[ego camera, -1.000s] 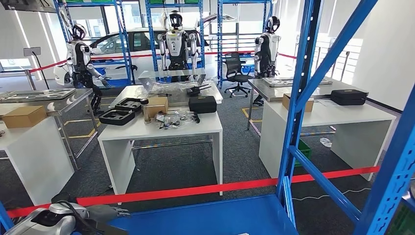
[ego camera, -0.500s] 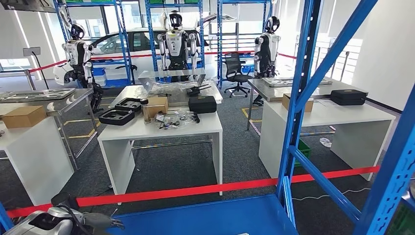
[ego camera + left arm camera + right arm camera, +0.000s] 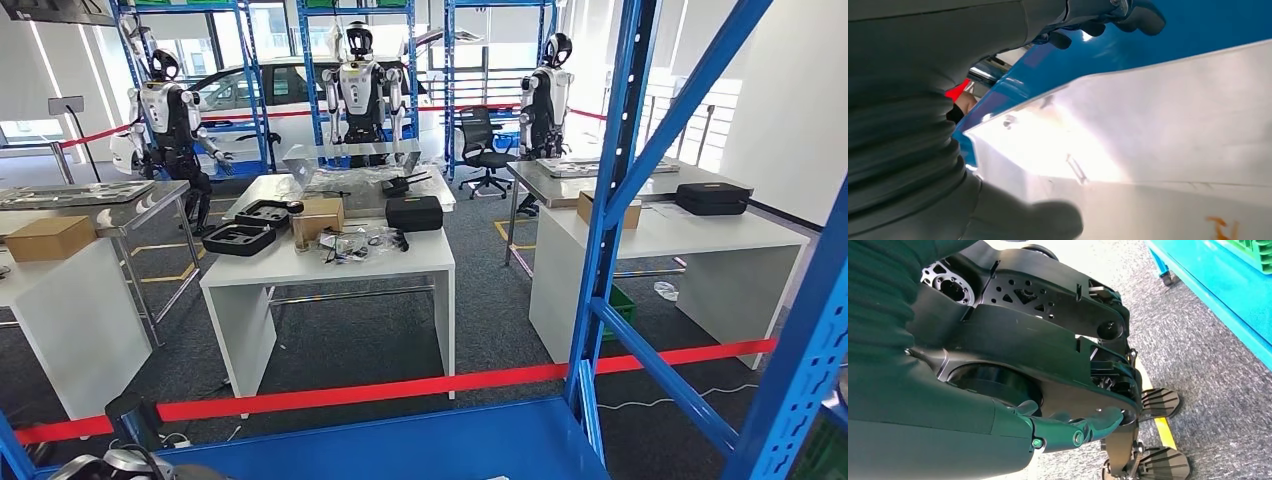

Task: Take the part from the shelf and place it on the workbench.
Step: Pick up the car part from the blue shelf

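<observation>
In the left wrist view a pale, shiny sheet-metal part (image 3: 1158, 125) lies against the blue shelf (image 3: 1208, 30). My left hand (image 3: 998, 125) reaches around its edge. The dark fingers (image 3: 1108, 15) spread over the blue surface and the thick thumb (image 3: 1043, 220) lies on the part's other side. No firm grip shows. In the head view only a bit of my left arm (image 3: 110, 465) peeks in beside the blue shelf board (image 3: 420, 440). My right hand (image 3: 1073, 432) hangs by my side, fingers loosely bent and holding nothing.
Blue shelf uprights and braces (image 3: 610, 200) rise at the right. Red barrier tape (image 3: 400, 388) runs behind the shelf. Beyond it stand a white table (image 3: 330, 265) with cases and a box, and another white table (image 3: 700, 235) to the right. Other robots (image 3: 360, 85) stand at the back.
My left arm and hand have sunk out of the head view's lower left corner. A robot at the back left has shifted its pose.
</observation>
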Tool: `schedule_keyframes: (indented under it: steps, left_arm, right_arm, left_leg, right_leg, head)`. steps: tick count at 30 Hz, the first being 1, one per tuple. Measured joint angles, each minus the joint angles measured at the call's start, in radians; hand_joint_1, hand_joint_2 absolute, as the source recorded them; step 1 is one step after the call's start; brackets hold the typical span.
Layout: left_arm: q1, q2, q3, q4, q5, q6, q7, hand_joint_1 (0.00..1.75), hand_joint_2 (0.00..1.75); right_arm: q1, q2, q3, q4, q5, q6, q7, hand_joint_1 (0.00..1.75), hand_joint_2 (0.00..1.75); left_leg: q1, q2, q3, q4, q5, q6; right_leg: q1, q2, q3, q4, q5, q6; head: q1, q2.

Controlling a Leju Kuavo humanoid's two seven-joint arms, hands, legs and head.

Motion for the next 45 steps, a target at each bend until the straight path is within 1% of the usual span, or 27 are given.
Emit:
schedule_keyframes:
  steps: [1,9,24,30,32,35,36,38,40,42,45]
  left_arm:
    - [0.003,-0.003,-0.002,0.000,0.003,0.000,-0.002,1.75,1.75]
    - [0.020,-0.020,-0.016,0.006,0.016,0.011,-0.006,1.75,1.75]
    - [0.028,-0.017,-0.029,0.015,0.036,0.021,-0.017,1.75,1.75]
    - [0.030,-0.017,-0.029,0.015,0.069,0.037,-0.024,1.75,1.75]
    - [0.033,-0.017,-0.029,0.015,0.076,0.055,-0.032,1.75,1.75]
    - [0.041,-0.022,-0.022,0.013,0.107,0.130,-0.045,1.75,1.75]
    - [0.047,-0.027,-0.011,0.013,0.136,0.164,-0.047,1.75,1.75]
    - [0.061,-0.042,0.035,0.013,0.229,0.241,-0.042,1.75,1.75]
    - [0.079,-0.058,0.117,0.007,0.342,0.311,-0.037,1.75,1.75]
    - [0.093,-0.065,0.216,-0.010,0.435,0.340,-0.037,1.75,1.75]
    - [0.100,-0.048,0.335,-0.046,0.446,0.332,-0.036,1.75,1.75]
  right_arm:
    - [0.000,0.000,0.000,0.000,0.000,-0.001,-0.001,0.00,1.75]
    - [0.000,0.000,0.000,0.000,0.000,-0.001,-0.003,0.00,1.75]
    - [0.000,0.000,0.001,0.000,0.000,-0.001,-0.001,0.00,1.75]
    - [0.000,-0.001,0.001,0.000,0.000,-0.001,-0.003,0.00,1.75]
    - [0.000,-0.001,0.001,0.000,-0.002,-0.001,-0.003,0.00,1.75]
    - [0.000,-0.001,0.001,0.000,-0.009,-0.001,-0.004,0.00,1.75]
    - [0.000,-0.001,0.001,0.000,-0.013,-0.001,-0.005,0.00,1.75]
    - [0.000,-0.001,0.001,0.000,-0.019,0.001,-0.008,0.00,1.75]
    - [0.000,-0.001,0.001,0.000,-0.020,0.005,-0.010,0.00,1.75]
    - [0.000,-0.002,0.001,0.000,-0.018,0.010,-0.013,0.00,1.75]
    - [0.003,-0.005,0.001,0.000,-0.014,0.015,-0.016,0.00,1.75]
  left_leg:
    - [0.000,0.000,0.000,0.000,0.000,0.000]
    - [0.000,0.000,0.000,0.000,0.000,0.000]
    - [0.000,0.000,0.000,0.000,0.000,0.000]
    - [0.000,0.000,0.000,0.000,0.000,0.000]
    - [0.000,0.000,0.000,0.000,0.000,0.000]
    - [0.000,0.000,0.000,0.000,0.000,0.000]
    - [0.000,0.000,0.000,0.000,0.000,0.000]
    - [0.000,-0.001,0.000,0.000,0.000,0.000]
    - [0.000,-0.001,0.000,0.000,0.000,0.000]
    - [0.000,0.001,0.000,0.000,0.000,0.000]
    - [0.000,0.004,0.000,0.000,-0.001,0.001]
  right_leg:
    - [0.000,0.000,0.000,0.000,0.000,0.000]
    - [0.000,0.000,0.000,0.000,0.000,0.000]
    - [0.000,0.000,0.001,0.000,0.000,0.000]
    - [0.000,0.000,0.001,0.000,0.000,0.000]
    - [0.000,0.000,0.001,0.000,0.000,0.000]
    - [0.000,0.000,0.000,0.000,0.000,0.000]
    - [0.000,0.000,0.000,0.000,0.000,0.000]
    - [0.000,0.000,0.000,0.000,0.000,0.000]
    - [0.000,0.000,0.000,0.000,0.000,0.000]
    - [0.000,0.001,0.000,0.000,0.000,0.000]
    - [0.000,0.004,0.000,0.000,0.000,0.000]
  head:
    - [0.000,0.000]
    - [0.000,0.000]
    - [0.000,0.000]
    - [0.000,0.000]
    - [0.000,0.000]
    - [0.000,0.000]
    - [0.000,0.000]
    - [0.000,0.000]
    - [0.000,0.000]
    - [0.000,0.000]
    - [0.000,0.000]
